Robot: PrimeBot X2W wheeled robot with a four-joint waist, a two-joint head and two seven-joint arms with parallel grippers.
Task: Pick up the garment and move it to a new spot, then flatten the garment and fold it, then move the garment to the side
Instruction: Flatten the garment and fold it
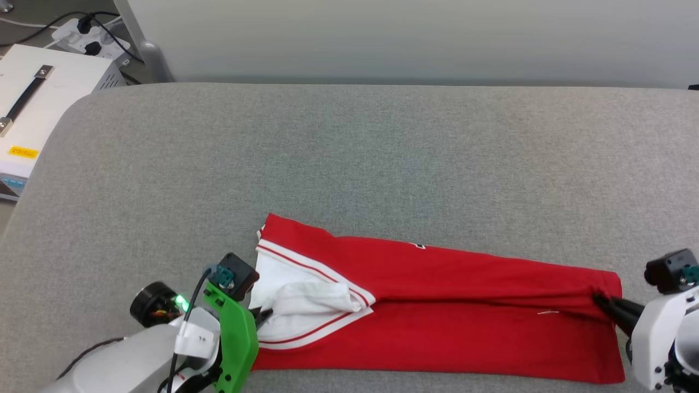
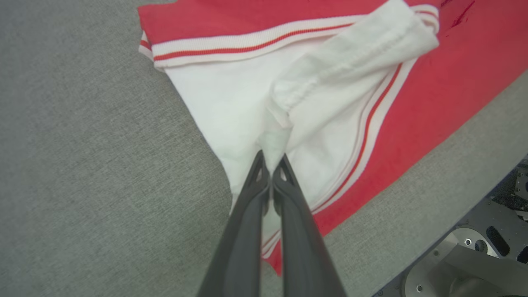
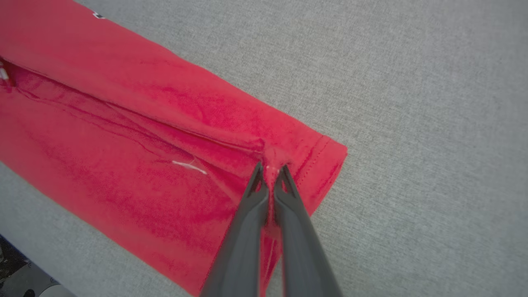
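Surface: a wide grey woven-fabric pad (image 1: pixel 349 153) runs right across the head view, its near edge just below the shirt.
Garment: there's the red jersey-style shirt (image 1: pixel 464 305), white sleeves, red-and-white striped trim. It is folded into 1 long band and lies flat along the pad's near edge, sleeve end to the robot's left, hem end to the right.
Fold: the far half is lapped over the near half, and 1 crease runs the length of the band toward the hem.
Case: a white case with a black strap handle (image 1: pixel 38 93) sits off the pad's far-left corner, well apart from the shirt.
Left gripper: the left gripper (image 2: pixel 271 159) is at the sleeve end, its 2 dark fingers pressed together with a nip of white cloth caught between the tips.
Right gripper: the right gripper (image 3: pixel 270 169) is at the hem end, its jaws clamped on red cloth where the crease meets the hem; the fabric puckers at the tips.
Sleeve: 1 white short sleeve (image 2: pixel 350 62) is folded back, its cuff resting on the striped trim.
Power strip: a white power strip (image 1: pixel 90 35) with black plugs lies beyond the case.
Thread: a small white thread (image 3: pixel 189 166) lies on the red cloth, near the right fingertips.
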